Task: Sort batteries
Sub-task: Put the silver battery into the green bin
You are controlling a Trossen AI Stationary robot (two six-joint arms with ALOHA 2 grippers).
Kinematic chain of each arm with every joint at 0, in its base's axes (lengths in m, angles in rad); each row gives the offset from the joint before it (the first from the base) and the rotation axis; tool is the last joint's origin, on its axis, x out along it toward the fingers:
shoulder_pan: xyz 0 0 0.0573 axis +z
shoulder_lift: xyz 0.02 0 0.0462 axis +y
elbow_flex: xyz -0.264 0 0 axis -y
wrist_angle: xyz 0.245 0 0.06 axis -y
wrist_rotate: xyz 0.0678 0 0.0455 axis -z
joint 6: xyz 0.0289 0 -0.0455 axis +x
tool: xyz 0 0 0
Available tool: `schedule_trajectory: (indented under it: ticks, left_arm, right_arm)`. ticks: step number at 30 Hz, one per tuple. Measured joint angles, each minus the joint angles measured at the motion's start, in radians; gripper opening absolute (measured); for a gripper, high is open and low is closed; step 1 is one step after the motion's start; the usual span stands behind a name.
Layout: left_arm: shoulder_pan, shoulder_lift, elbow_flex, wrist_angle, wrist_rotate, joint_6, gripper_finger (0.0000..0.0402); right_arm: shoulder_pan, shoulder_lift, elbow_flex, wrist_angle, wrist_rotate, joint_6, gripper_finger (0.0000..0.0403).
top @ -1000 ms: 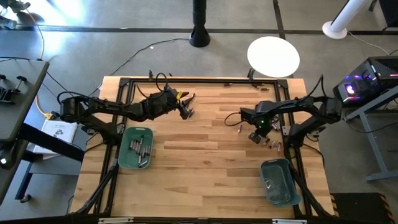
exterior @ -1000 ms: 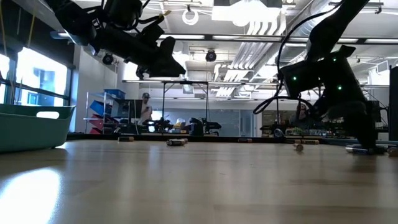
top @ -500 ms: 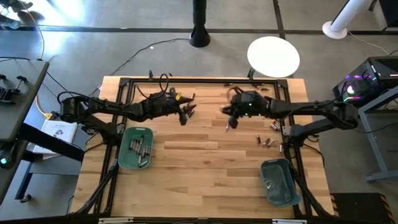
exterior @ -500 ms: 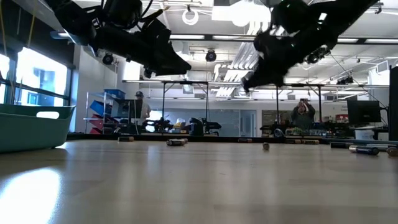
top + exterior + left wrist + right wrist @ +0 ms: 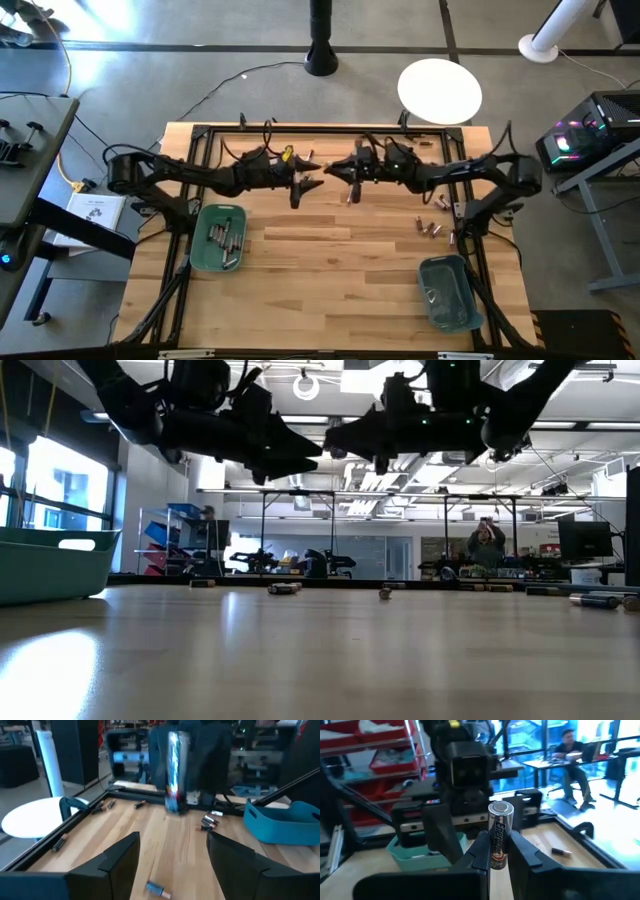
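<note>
The right gripper [image 5: 500, 851] pinches an upright silver-and-black battery [image 5: 498, 836] between its two fingers, the cell's long axis standing vertical and its silvery cap poking up past the fingertips. Directly ahead of this claw, facing it head-on and close, hangs the left gripper [image 5: 172, 857], its fingers spread wide with nothing between them. From the left wrist the held battery [image 5: 173, 772] shows as a bright vertical cylinder straight in front of the open gap and a little above it. In the overhead view the right gripper [image 5: 352, 174] and left gripper [image 5: 305, 180] nearly meet tip to tip over the far middle of the table [image 5: 330, 260], both raised off the wood, as the low view confirms. It looks like a hand-over: the left claw is the nearer receiver, and the battery's upright axis crosses the line between the claws, so the left fingers would have to close across its body, on the part standing clear of the right fingers. Below the left claw lies a loose battery [image 5: 157, 889] on the wood. The left bin [image 5: 203, 250] sits back beside the left arm, the right bin [image 5: 450, 300] well behind the right claw, with stray batteries [image 5: 430, 229] between it and that claw.
</note>
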Motion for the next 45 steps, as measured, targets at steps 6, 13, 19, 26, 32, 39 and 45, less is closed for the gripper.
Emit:
schedule_trajectory:
  ticks: [6,13,19,26,32,39,45]
  left_arm:
    - [0.0,0.035,0.0,0.075,0.0,-0.001,0.0203]
    - [0.0,0.007,0.0,0.089,0.001,0.001,0.0154]
    - [0.002,0.007,0.0,0.093,0.045,0.001,0.0097]
    - [0.002,0.007,0.0,0.091,0.046,-0.002,0.0033]
    - [0.001,0.007,0.0,0.072,0.045,-0.002,0.0033]
    - [-0.017,0.002,0.001,-0.019,0.029,-0.009,0.0033]
    - [-0.062,-0.132,0.001,-0.351,-0.144,0.008,0.0033]
  right_arm:
    - [0.015,0.039,0.043,-0.003,-0.027,-0.005,0.0019]
    - [0.019,0.038,0.043,-0.01,-0.026,-0.006,0.0021]
    - [0.019,0.038,0.043,-0.018,-0.026,-0.008,0.0021]
    - [0.019,0.036,0.043,-0.034,-0.021,0.03,0.0046]
    - [0.017,0.036,0.043,-0.048,-0.022,0.072,0.0107]
    - [-0.003,0.024,0.04,-0.019,-0.009,0.025,0.0198]
    - [-0.005,-0.045,0.04,-0.014,0.083,-0.084,0.021]
